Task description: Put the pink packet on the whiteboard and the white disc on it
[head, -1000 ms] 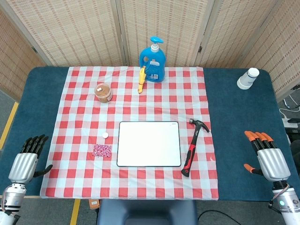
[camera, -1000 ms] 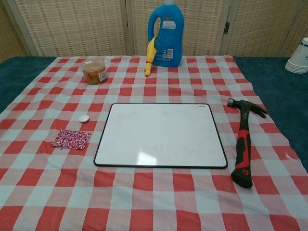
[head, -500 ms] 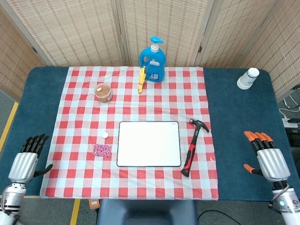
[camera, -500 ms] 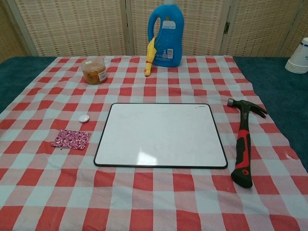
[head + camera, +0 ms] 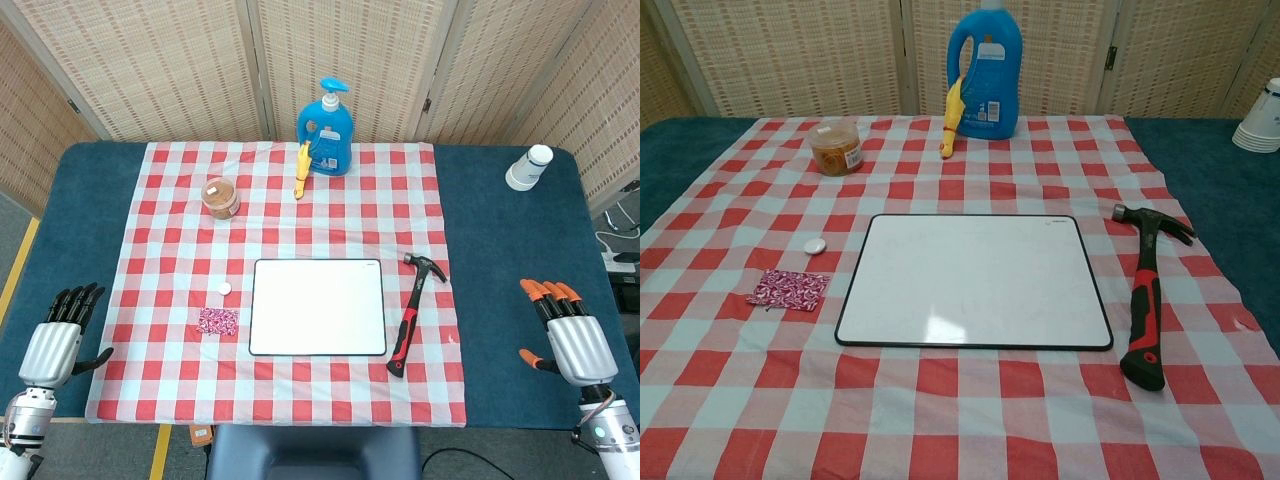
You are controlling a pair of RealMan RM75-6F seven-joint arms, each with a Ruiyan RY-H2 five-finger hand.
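Both hands sit low at the near corners in the head view, and the chest view shows neither. Left hand [image 5: 50, 348] hovers off the cloth's left edge, fingers spread apart, holding nothing; right hand [image 5: 575, 340] hovers over bare blue table [image 5: 500, 300] on the far right, orange-tipped fingers apart and empty too. Wrists run out of frame below. Pink packet [image 5: 788, 289] lies flat on the checked cloth [image 5: 970, 420], just left of the whiteboard [image 5: 975, 280], not touching it. White disc [image 5: 814, 245] sits just behind the packet, apart from both. Whiteboard's surface is bare. Hammer [image 5: 1145, 300] lies along its right side, close by. Paper cups [image 5: 1260, 120] are cut off at the chest view's right edge; the blue bottle [image 5: 985, 70] loses its pump at the top.
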